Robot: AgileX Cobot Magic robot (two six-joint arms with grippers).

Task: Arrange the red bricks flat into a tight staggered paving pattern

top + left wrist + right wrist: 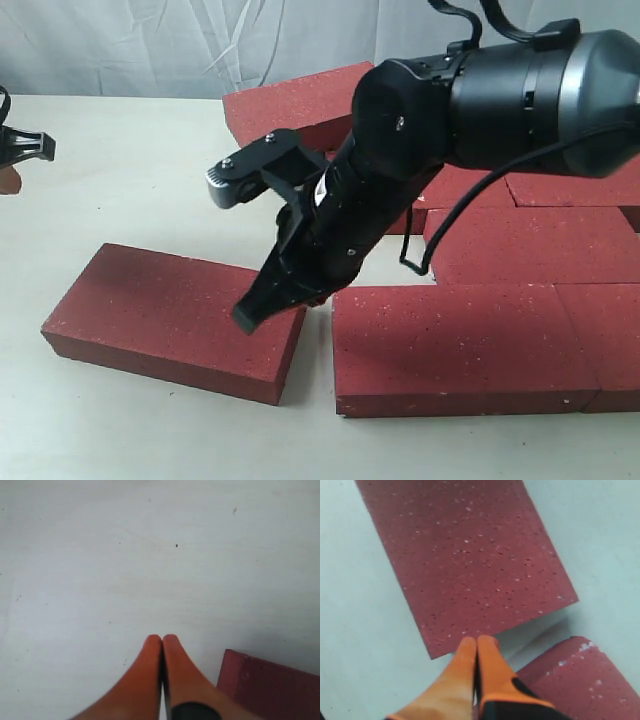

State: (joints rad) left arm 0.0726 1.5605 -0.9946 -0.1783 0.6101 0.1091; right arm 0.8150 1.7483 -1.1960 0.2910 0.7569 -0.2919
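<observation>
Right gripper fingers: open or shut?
Shut. Right gripper: orange fingers pressed together, nothing between, tips at the edge of the loose brick.

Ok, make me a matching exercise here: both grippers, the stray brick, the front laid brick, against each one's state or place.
1 left gripper
2 right gripper
3 stray brick
4 front laid brick

A flush against a neighbour
B shut, over the table
C shut, tips at the stray brick
D askew, a gap from the group

Pairs: 1-B, 2-C, 3-D, 4-A.
</observation>
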